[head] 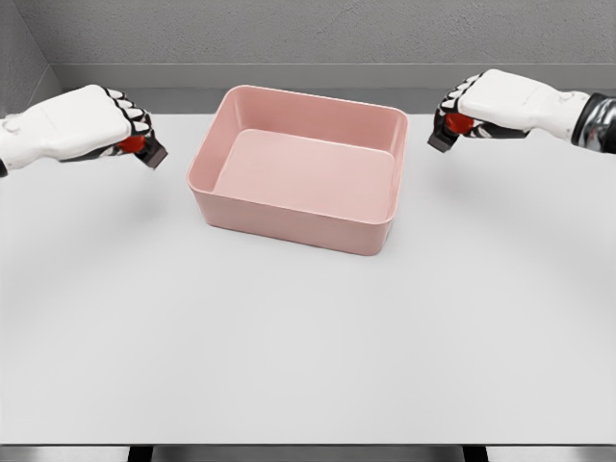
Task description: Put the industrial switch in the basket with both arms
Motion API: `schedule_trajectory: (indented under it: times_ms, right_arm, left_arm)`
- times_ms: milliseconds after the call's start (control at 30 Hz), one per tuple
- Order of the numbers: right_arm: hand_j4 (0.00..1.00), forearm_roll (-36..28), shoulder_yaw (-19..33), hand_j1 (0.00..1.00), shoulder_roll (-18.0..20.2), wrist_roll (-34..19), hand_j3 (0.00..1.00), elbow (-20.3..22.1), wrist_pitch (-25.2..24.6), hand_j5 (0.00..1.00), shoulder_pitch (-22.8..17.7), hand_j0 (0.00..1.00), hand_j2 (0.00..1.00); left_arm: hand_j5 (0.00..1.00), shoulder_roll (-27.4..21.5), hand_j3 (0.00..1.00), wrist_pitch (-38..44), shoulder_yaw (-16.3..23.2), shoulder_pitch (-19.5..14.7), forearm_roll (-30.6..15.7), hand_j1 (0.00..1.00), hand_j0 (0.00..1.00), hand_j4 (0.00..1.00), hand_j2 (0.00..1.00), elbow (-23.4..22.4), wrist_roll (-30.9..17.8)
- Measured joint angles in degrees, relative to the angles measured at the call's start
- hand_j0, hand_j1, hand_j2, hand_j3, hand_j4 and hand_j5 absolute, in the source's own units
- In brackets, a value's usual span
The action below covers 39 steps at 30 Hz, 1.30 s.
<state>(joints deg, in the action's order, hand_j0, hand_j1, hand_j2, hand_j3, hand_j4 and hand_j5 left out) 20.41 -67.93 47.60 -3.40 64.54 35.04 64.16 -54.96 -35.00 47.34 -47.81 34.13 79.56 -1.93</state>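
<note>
Head view: pink basket (pixel 298 171) on white table (pixel 308 337), interior bare. Left hand (pixel 91 123) clenched left of basket, holding a switch. Right hand (pixel 486 104) clenched right of basket, holding a switch. Both clear of the rim. Industrial switch visible in each hand.

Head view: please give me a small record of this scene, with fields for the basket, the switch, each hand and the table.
basket: pink, rectangular, upright on the table, nothing visible inside
switch: visible in each hand
left hand: raised left of the basket, fingers curled, holding a switch
right hand: raised right of the basket, fingers curled, holding a switch
table: white, bears only the basket
task state: switch not in the basket
</note>
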Motion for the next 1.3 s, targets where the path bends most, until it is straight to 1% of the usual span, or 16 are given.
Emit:
schedule_trajectory:
  times_ms: [133,467,667,867,900,967,1133,1200,1300]
  right_arm:
    - [0.50,0.0,0.4,0.50,-0.3,0.1,0.50,0.7,0.0,0.50,0.2,0.50,0.50]
    - [0.50,-0.1,0.6,0.50,-1.9,0.1,0.50,2.4,0.0,0.50,1.5,0.50,0.50]
    - [0.50,-0.1,0.6,0.50,-3.3,0.1,0.50,3.4,0.0,0.50,1.6,0.50,0.50]
    - [0.50,-0.1,0.5,0.50,-4.5,0.1,0.50,3.7,0.0,0.50,1.5,0.50,0.50]
    - [0.50,0.0,0.5,0.50,-4.6,0.0,0.50,3.8,0.0,0.50,1.5,0.50,0.50]
    - [0.50,0.0,0.5,0.50,-4.8,0.0,0.50,4.0,0.0,0.50,1.5,0.50,0.50]
    - [0.50,0.0,0.4,0.50,-5.5,-0.3,0.50,4.2,0.0,0.50,1.5,0.50,0.50]
    - [0.50,0.0,0.4,0.50,-5.7,-0.3,0.50,4.2,0.0,0.50,1.5,0.50,0.50]
    - [0.49,0.0,0.4,0.49,-6.0,-0.4,0.49,4.2,0.0,0.49,1.5,0.49,0.49]
  left_arm:
    - [0.41,0.1,0.41,0.0,0.0,-0.6,-0.2,0.41,0.41,0.41,0.41,1.3,0.0]
    - [0.41,1.3,0.41,0.0,-0.2,-4.0,-0.3,0.41,0.41,0.41,0.41,5.7,-0.1]
    - [0.40,5.5,0.40,0.0,0.0,-5.0,0.2,0.40,0.40,0.40,0.40,6.8,-0.3]
    - [0.40,11.3,0.40,0.0,0.2,-6.6,0.5,0.40,0.40,0.40,0.40,7.0,-2.5]
    - [0.40,12.4,0.40,0.0,0.2,-6.8,0.5,0.40,0.40,0.40,0.40,7.0,-2.6]
    - [0.40,14.7,0.40,0.0,1.6,-8.5,0.4,0.40,0.40,0.40,0.40,6.5,-2.9]
    - [0.40,20.2,0.40,0.0,5.1,-8.5,1.7,0.40,0.40,0.40,0.40,2.1,-3.3]
    - [0.40,21.2,0.40,-0.1,6.2,-8.5,2.3,0.40,0.40,0.40,0.40,0.6,-3.4]
    - [0.41,21.7,0.41,0.0,6.9,-8.4,2.6,0.41,0.41,0.41,0.41,-0.5,-3.4]
